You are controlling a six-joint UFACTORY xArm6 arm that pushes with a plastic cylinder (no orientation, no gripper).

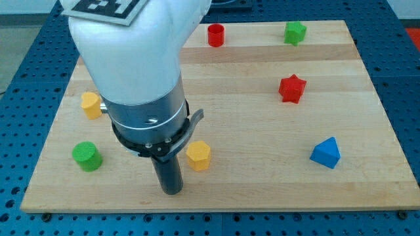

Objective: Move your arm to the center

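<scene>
My tip (172, 191) rests on the wooden board (262, 118) near its bottom edge, left of the middle. A yellow hexagonal block (198, 156) sits just to the tip's upper right, close beside the rod. A green cylinder (86, 157) lies to the tip's left. A yellow block (91, 105) sits at the left, partly behind the arm. A red cylinder (216, 35) and a green star-like block (295, 32) stand near the top edge. A red star-like block (293, 88) is at the right of the middle. A blue triangular block (326, 153) is at the lower right.
The arm's large white and grey body (138, 72) hides the board's upper left part. The board lies on a blue perforated table (400, 216).
</scene>
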